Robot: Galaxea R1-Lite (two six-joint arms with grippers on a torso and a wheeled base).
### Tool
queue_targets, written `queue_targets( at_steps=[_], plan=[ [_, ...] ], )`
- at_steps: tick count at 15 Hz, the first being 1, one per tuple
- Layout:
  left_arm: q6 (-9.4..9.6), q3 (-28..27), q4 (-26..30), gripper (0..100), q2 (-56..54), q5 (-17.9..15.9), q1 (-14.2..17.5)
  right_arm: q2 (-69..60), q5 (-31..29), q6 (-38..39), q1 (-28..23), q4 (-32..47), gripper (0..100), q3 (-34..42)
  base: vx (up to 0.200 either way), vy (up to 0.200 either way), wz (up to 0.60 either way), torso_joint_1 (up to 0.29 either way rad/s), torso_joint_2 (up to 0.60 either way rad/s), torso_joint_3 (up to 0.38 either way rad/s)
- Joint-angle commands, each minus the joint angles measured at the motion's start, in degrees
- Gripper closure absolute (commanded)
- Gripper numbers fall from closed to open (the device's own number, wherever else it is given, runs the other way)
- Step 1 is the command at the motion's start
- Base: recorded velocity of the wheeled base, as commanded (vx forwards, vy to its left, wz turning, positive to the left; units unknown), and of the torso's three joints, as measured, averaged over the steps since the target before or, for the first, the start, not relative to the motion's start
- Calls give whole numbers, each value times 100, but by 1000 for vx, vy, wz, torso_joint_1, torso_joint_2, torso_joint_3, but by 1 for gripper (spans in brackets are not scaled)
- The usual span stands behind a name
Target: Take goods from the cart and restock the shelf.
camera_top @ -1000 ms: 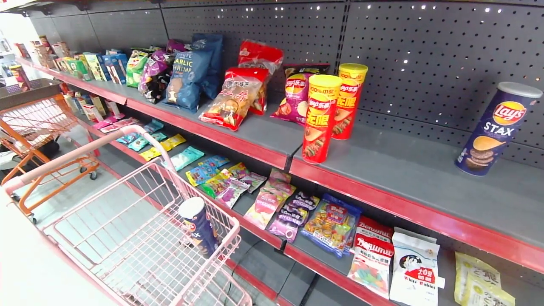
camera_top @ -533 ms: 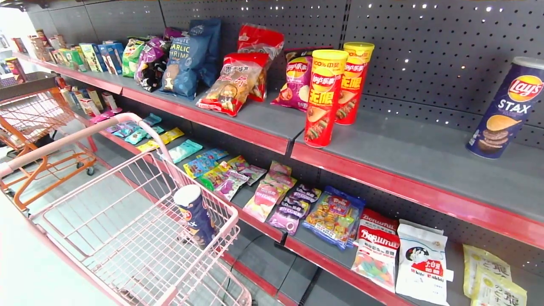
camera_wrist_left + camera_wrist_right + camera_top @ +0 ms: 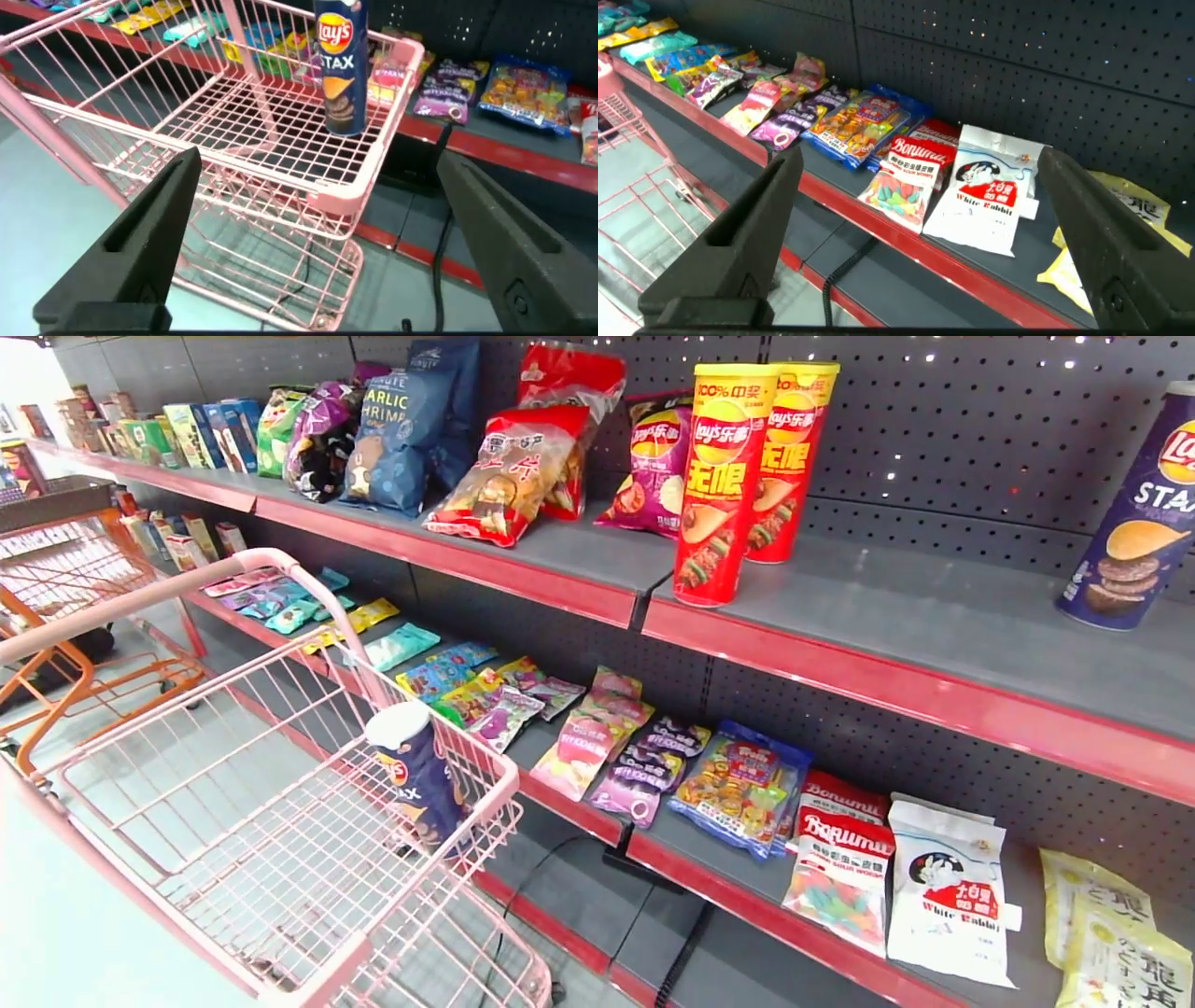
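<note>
Starting at my left, the pink cart [image 3: 205, 700] stands alongside the shelving. The blue chip can [image 3: 415, 784] stands upright in the cart's corner nearest the shelves, close against the wire walls.

My left gripper [image 3: 322, 247] hangs over the cart's near side, well short of the can. Its fingers [image 3: 140, 243] are spread wide and hold nothing. My right gripper [image 3: 920, 243] hangs before the lower shelf's sweet packets [image 3: 850, 121], equally wide and also empty.

On the upper shelf [image 3: 934, 607], further right, stand two red cans [image 3: 724, 485]. A bare grey stretch follows, then a matching blue can [image 3: 1134, 513] at the far right.

Assessment: the step in hand is lifting the can out of the cart, and the left arm is better placed for it.

Recommendations:
- Come down from above, keeping the fingers clear of the wire rim.
- Straddle the can about mid-body, not at the lid, and close squarely so the round wall cannot roll out.
- Lift straight up past the rim before swinging across.
- Set the can on the bare stretch beside its match.
</note>
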Motion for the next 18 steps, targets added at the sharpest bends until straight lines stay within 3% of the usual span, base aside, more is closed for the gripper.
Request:
queue_targets(
  at_steps=[1,2,3,4,5,6,7,8,9,10,11,13,15,16,17,18],
  plan=[
    [-693,-819,-265,0,302,342,-82,7,1,-8,0,-1,0,5,0,0,0,-22,76,56],
    [-1493,-1847,-265,0,1189,632,-100,7,1,-8,0,-1,0,5,0,0,0,-17,51,36],
    [-1800,-2559,-257,0,1848,782,-100,7,1,-8,0,-1,0,5,0,0,0,0,0,0],
    [-1748,-3122,-221,0,2613,913,-47,7,1,-8,0,-1,0,5,0,0,0,0,0,0],
    [-1501,-3174,-265,0,3211,922,23,7,1,-17,0,-1,0,5,0,0,0,0,0,0],
    [-1440,-3148,-468,0,3879,878,32,7,1,-8,0,-1,0,5,0,0,0,0,0,0],
    [-1545,-3139,-1039,0,4731,694,59,7,1,-17,0,-1,0,5,0,0,0,0,0,0],
    [-1545,-3139,-1812,0,5549,324,287,7,1,-8,0,-1,0,5,0,0,0,0,0,0],
    [-1387,-3148,-2524,0,6331,-212,577,7,1,-8,0,-1,0,5,0,0,0,0,0,0],
    [-1185,-3130,-2858,0,6735,-554,700,7,1,-8,0,-1,0,5,0,0,0,0,0,0],
    [-754,-2919,-3403,0,7359,-1214,832,7,1,-8,0,-1,0,5,0,0,0,0,0,0],
    [-253,-2498,-3702,0,7799,-2005,832,7,-7,-8,9,-1,0,5,0,0,0,0,0,0],
    [89,-2269,-3904,0,8194,-2251,832,7,1,-8,0,-1,0,5,0,0,0,0,0,0],
    [89,-2269,-3904,0,8194,-2251,832,7,1,-8,0,-1,0,5,0,0,0,0,0,0],
    [142,-1988,-4748,0,8722,-2330,832,7,-7,-17,0,-1,0,5,0,0,0,0,0,0],
    [186,-1935,-5038,0,8915,-2339,832,7,-7,-17,0,-1,0,5,0,0,0,0,0,0]
  ],
)
